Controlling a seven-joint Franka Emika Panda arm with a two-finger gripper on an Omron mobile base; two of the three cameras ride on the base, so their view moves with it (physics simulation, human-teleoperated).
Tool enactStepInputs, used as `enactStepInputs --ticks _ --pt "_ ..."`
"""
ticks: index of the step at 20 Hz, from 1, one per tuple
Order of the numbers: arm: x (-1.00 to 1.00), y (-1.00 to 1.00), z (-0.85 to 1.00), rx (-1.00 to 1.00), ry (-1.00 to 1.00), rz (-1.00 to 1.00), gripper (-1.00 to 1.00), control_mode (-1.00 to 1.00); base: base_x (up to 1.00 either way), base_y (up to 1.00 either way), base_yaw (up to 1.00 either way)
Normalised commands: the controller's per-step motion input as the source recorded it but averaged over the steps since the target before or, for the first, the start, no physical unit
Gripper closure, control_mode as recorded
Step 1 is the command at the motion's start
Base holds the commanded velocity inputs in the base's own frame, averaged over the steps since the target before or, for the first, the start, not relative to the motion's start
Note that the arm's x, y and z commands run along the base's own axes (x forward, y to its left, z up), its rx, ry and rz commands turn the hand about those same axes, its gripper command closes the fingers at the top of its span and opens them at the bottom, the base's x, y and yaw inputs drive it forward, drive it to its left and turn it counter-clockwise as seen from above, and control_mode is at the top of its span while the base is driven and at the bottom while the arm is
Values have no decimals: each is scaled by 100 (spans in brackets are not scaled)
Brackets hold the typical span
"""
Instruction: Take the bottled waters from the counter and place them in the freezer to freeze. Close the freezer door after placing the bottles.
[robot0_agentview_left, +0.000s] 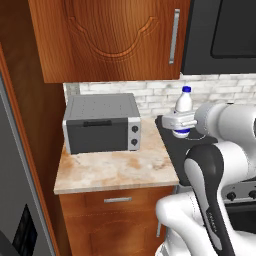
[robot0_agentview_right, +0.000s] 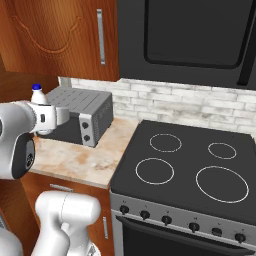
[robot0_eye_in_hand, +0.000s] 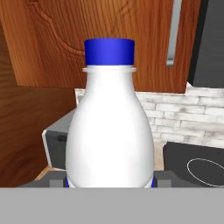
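Our claw (robot0_agentview_left: 184, 125) is closed around the lower body of the white bottle with the blue cap (robot0_agentview_left: 184, 104), and we carry it upright, lifted clear of the counter (robot0_agentview_left: 117, 167), in the air in front of it, on our side. In the hand view the bottle (robot0_eye_in_hand: 109, 131) stands straight between our fingers, cap up, with the wooden cabinet door (robot0_eye_in_hand: 65, 39) behind it and the grey toaster oven (robot0_agentview_left: 102, 122) low to one side.

The step in hand, as we judge it, is the carry to the freezer (robot0_agentview_left: 12, 200), whose grey side shows at the far left of the left base view. To do it well we keep the wrist level so the bottle stays upright and does not slip down through the fingers, since we hold it low on a smooth, rounded body. We swing slowly, and we keep the bottle clear of the toaster oven and the overhead cabinet. The wooden panel beside the freezer stands between counter and freezer, so we will likely need to draw the arm back or drive the base before turning left. We cannot tell from here whether the freezer door is open; we should check that before we commit to a shelf.
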Motion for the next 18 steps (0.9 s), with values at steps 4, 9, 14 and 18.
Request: enactStepInputs --ticks 4,9,14,18 --pt "0 0 0 0 0 0 100 -100 0 0 0" --pt "-24 0 0 0 -2 -10 100 -100 0 0 0" --pt "-19 -11 0 0 0 -19 100 -100 0 0 0" --pt "0 -3 -1 0 0 -18 100 -100 0 0 0"
